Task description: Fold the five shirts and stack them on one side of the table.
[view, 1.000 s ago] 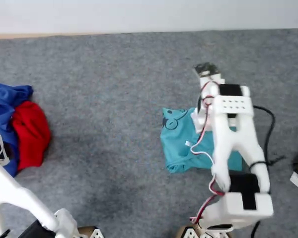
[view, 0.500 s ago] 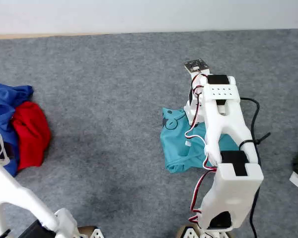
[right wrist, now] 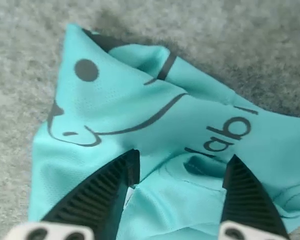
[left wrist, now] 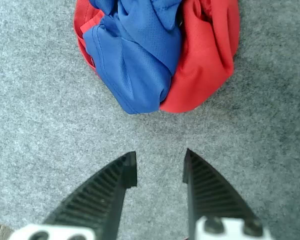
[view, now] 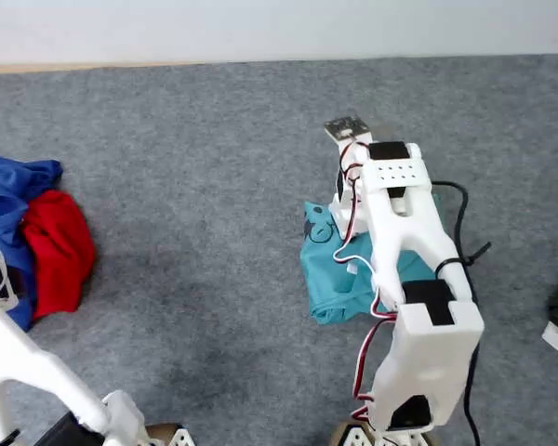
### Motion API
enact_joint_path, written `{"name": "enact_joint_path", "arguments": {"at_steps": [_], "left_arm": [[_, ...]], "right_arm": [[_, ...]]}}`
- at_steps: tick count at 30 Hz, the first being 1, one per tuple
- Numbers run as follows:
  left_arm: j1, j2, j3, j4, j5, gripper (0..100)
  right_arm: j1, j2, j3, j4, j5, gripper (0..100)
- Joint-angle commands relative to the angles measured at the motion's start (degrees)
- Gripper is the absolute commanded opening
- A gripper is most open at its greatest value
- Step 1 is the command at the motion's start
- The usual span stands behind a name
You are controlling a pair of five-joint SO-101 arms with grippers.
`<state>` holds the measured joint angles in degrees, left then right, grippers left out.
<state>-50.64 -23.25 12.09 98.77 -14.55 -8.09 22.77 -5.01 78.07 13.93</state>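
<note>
The right pincer (right wrist: 182, 167) was open wide over the teal shirt (right wrist: 115, 110) on the grey surface (view: 195, 186). The left pincer (left wrist: 160, 165) was open too, near the bunched blue shirt (left wrist: 135, 65) and red shirt (left wrist: 205, 55).

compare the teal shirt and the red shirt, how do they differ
The teal shirt lies mostly flat and shows dark print; the red shirt is bunched against a blue shirt. The teal shirt sits under the open right gripper; the red shirt lies ahead of the open left gripper. Both rest ungripped on the table.
</note>
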Motion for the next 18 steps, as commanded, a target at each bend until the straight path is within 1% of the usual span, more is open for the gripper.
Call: {"name": "enact_joint_path", "arguments": {"at_steps": [1, 4, 7, 13, 18], "left_arm": [[0.4, -1.9, -0.7, -0.1, -0.2, 15], [0.3, -1.9, -0.7, -0.1, -0.2, 15], [0.3, -1.9, -0.7, -0.1, -0.3, 15], [0.4, -1.9, -0.7, -0.1, -0.3, 15], [0.4, -1.9, -0.8, -0.1, -0.3, 15]], "right_arm": [[0.1, 0.2, -3.0, -0.1, -0.3, 18.5], [1.6, 0.6, -3.0, -0.1, -0.2, 9.6], [3.1, 0.3, -3.0, 0.0, -0.1, 4.7], [5.4, -0.7, -4.3, 4.0, -0.1, 3.6], [7.1, -5.1, -4.5, 8.0, -0.1, 3.6]]}}
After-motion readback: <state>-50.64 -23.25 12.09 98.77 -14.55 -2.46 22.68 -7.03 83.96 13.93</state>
